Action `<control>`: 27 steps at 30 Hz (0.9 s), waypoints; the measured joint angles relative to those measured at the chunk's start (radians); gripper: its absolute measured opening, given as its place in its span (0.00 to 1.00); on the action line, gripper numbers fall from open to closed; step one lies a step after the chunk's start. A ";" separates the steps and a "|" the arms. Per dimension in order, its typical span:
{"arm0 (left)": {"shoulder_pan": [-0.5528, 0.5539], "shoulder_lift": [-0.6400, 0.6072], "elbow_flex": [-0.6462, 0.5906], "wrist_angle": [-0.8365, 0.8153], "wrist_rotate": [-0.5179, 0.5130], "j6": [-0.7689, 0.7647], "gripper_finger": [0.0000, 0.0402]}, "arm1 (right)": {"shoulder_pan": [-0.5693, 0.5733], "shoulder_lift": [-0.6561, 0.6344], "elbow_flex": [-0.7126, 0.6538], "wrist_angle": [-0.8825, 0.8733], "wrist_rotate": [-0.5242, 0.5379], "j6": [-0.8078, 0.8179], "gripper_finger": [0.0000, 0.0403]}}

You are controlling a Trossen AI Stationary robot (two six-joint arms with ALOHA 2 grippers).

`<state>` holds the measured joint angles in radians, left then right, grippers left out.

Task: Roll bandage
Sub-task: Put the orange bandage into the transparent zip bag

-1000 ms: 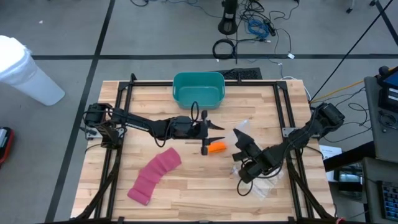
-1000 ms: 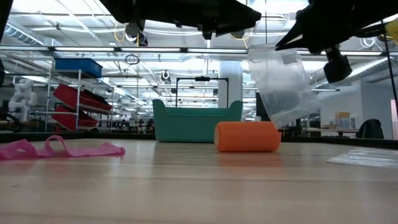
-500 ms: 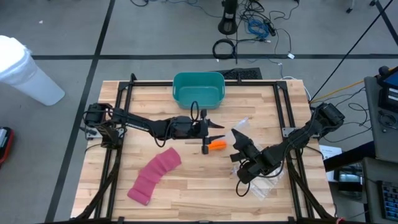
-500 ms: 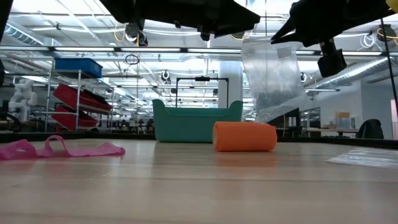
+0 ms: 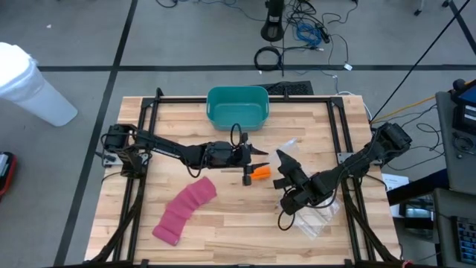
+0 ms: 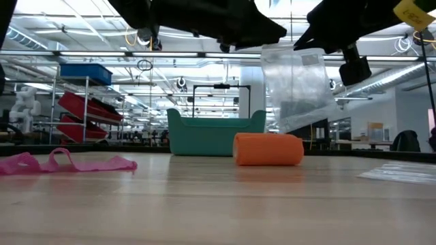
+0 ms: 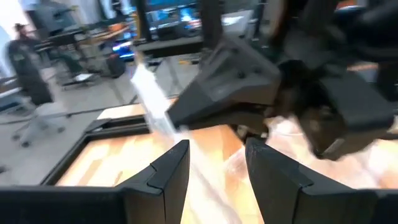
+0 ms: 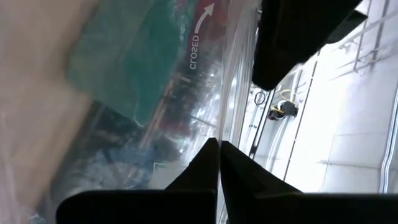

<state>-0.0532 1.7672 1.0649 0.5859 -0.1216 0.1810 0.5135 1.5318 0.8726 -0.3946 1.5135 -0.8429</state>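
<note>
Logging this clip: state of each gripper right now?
Left gripper: open, holding nothing.
Right gripper: shut on the clear plastic bag, lifted off the table.

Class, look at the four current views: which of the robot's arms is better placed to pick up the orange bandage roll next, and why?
Probably the left. The left gripper hangs open high above the level of the orange cylindrical bandage roll and is empty. The right gripper is shut on a clear plastic zip bag, lifted off the wooden table.

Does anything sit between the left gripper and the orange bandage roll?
Nothing visible does. The left gripper, open, hovers well above the orange bandage roll. The clear plastic bag, pinched by the right gripper, hangs beside the roll.
</note>
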 joint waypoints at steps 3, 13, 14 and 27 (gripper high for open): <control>0.008 0.001 0.000 0.001 -0.075 -0.009 0.41 | -0.004 0.000 0.000 0.023 0.000 -0.004 0.00; 0.038 0.031 0.001 0.007 -0.022 -0.012 0.41 | -0.003 0.000 0.000 0.028 0.000 -0.008 0.00; 0.038 0.035 0.001 0.011 -0.011 -0.014 0.41 | -0.003 0.000 0.000 0.029 0.000 -0.008 0.00; 0.039 0.047 0.001 0.028 -0.005 0.016 0.30 | -0.004 0.000 0.000 0.032 0.000 -0.007 0.00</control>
<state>-0.0147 1.8142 1.0657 0.6141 -0.1265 0.1967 0.5095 1.5318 0.8725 -0.3628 1.5139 -0.8501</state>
